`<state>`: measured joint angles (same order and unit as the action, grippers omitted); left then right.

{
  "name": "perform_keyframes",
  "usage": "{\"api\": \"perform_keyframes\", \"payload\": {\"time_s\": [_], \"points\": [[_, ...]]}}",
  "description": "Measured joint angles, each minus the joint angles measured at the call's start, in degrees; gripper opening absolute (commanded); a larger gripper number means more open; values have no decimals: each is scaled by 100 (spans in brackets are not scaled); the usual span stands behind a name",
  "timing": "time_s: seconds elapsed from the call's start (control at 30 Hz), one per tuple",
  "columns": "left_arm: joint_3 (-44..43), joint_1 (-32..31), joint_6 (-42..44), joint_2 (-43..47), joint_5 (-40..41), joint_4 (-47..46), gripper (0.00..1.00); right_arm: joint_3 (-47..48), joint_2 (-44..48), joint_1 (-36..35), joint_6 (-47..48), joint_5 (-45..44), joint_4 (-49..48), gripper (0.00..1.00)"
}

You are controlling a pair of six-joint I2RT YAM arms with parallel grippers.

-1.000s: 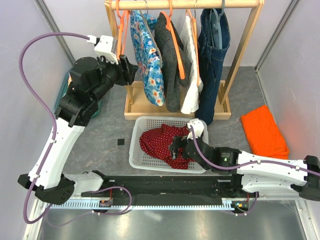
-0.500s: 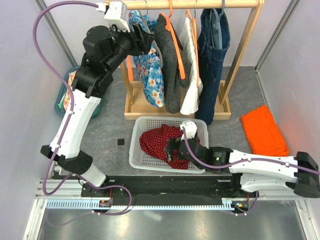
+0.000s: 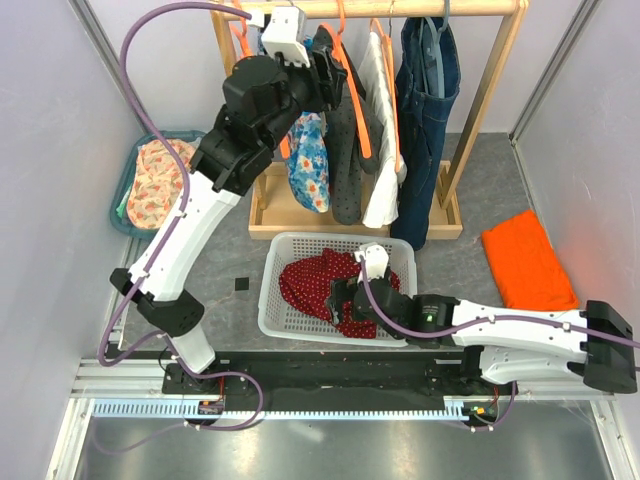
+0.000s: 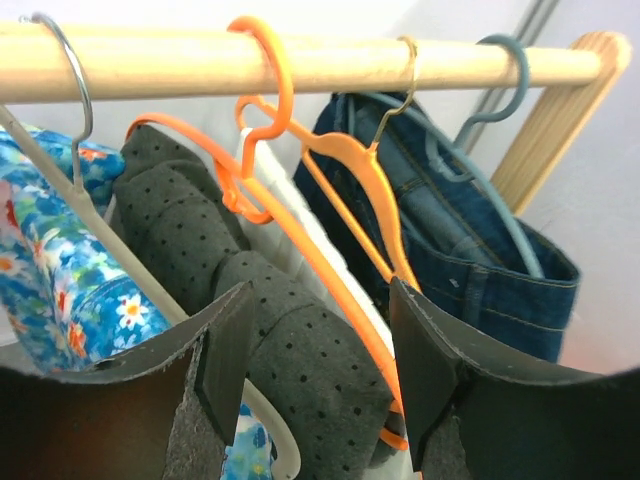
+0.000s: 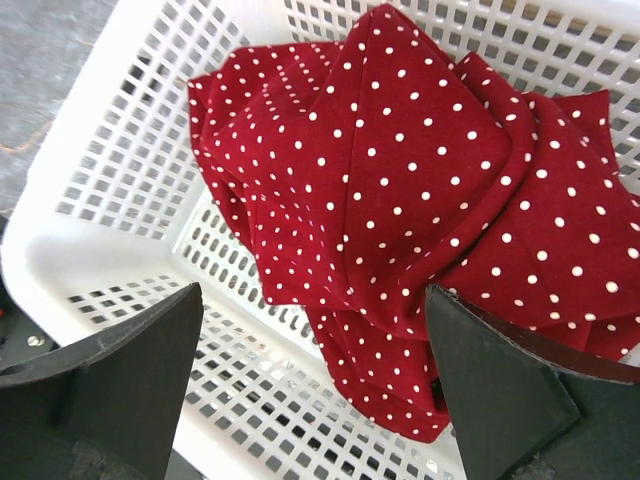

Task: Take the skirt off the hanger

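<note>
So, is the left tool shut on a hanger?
No, the left tool is open, its fingers apart with the grey dotted garment showing between them.

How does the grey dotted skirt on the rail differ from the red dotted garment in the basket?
The grey dotted skirt hangs draped over an orange hanger on the wooden rail. The red dotted garment lies crumpled in the white basket. The skirt's dots are dark on grey, while the red garment's dots are white on red. Both are dotted fabric.
</note>
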<state>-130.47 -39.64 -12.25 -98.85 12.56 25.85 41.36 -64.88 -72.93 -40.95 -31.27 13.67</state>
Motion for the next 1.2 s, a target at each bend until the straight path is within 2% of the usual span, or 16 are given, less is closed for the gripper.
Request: {"api": "perform_keyframes", "payload": {"time_s": [0.23, 0.6, 0.83, 1.2], "points": [[568, -68, 302, 2, 697, -48, 62, -72, 361, -7, 2, -55, 11, 98], [1486, -68, 603, 560, 1113, -83, 62, -101, 494, -9, -2, -127, 48, 98], [1528, -59, 748, 863, 1185, -118, 62, -138, 492, -9, -20, -162, 52, 98], [1513, 9, 765, 726, 1174, -116, 64, -138, 656, -9, -35, -227, 79, 98]]}}
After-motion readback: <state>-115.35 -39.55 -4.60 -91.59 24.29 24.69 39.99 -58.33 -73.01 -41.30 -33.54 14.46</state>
